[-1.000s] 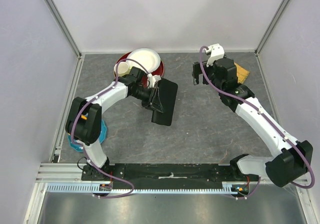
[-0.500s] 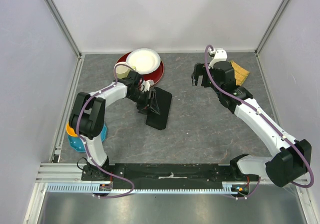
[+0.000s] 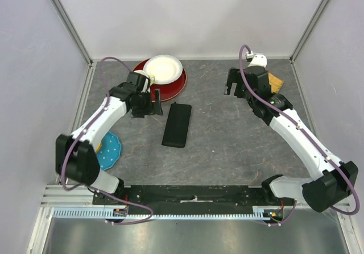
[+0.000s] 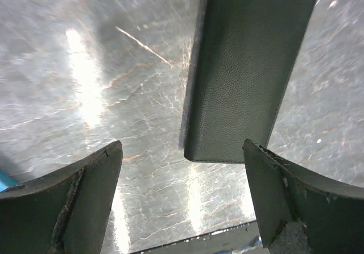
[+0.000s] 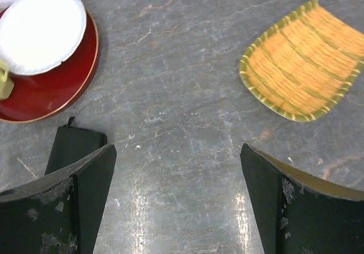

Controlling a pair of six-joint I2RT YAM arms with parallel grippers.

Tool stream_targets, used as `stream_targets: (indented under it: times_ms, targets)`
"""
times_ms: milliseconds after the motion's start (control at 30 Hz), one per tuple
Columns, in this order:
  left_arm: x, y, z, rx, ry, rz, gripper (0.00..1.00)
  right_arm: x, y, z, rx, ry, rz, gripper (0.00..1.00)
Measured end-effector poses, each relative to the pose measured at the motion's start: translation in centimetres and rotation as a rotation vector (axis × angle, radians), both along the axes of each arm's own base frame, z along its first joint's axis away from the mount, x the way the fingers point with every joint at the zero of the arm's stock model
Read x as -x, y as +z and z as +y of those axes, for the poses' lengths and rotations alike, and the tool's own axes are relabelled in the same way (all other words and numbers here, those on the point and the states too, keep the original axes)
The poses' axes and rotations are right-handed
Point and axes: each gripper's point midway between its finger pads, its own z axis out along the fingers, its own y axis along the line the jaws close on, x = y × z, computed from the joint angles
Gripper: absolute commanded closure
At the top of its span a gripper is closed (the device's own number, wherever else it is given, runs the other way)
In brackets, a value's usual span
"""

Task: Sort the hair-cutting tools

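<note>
No hair-cutting tools show in any view. A flat black case (image 3: 177, 125) lies closed on the grey table, a little left of centre, also seen in the left wrist view (image 4: 250, 66). My left gripper (image 3: 148, 103) hovers just left of the case's far end, open and empty (image 4: 182, 146), with the case's near edge between and beyond its fingertips. My right gripper (image 3: 232, 88) hangs open and empty over bare table at the back right (image 5: 177, 149). One corner of the case (image 5: 71, 146) peeks past its left finger.
A red plate (image 3: 172, 87) with a white bowl (image 3: 164, 68) on it stands at the back, left of centre. A yellow woven tray (image 3: 276, 82) lies at the back right. A blue plate (image 3: 109, 150) sits by the left arm. Walls enclose three sides.
My left gripper opened and let go of the black case, which now lies flat on the table. The left arm drew back to the left. The right gripper shifted slightly right.
</note>
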Motion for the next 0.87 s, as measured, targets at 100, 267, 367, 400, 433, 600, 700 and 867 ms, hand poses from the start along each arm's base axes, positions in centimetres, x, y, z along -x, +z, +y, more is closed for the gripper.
stream_targets:
  times_ms: [100,267,367,400,433,600,700,867]
  targets:
    - [-0.3,4.4,1.3,-0.014,0.046,-0.141,0.04,1.0,1.1,-1.7,-0.014,-0.095,-0.008,0.02]
    - [-0.6,12.5,2.1,0.03,0.096,-0.365,0.0,3.3,3.4,-4.5,-0.054,-0.225,-0.057,0.02]
    - [-0.7,17.3,2.7,0.057,0.131,-0.492,0.0,4.9,5.8,-6.3,-0.095,-0.3,-0.124,0.02]
    - [-0.7,18.4,2.9,0.063,0.138,-0.52,0.0,5.4,6.5,-6.8,-0.104,-0.318,-0.142,0.02]
    - [-0.5,19.5,3.0,0.071,0.143,-0.55,0.0,5.7,7.4,-7.3,-0.113,-0.335,-0.162,0.02]
    - [0.2,23.3,3.8,0.086,0.167,-0.642,0.0,6.7,11.2,-8.6,-0.144,-0.384,-0.245,0.02]
    - [0.4,24.7,4.1,0.087,0.174,-0.675,0.0,7.2,13.4,-9.1,-0.167,-0.396,-0.292,0.02]
    - [0.7,26.3,4.4,0.09,0.176,-0.711,0.0,8.1,15.0,-9.7,-0.193,-0.403,-0.331,0.02]
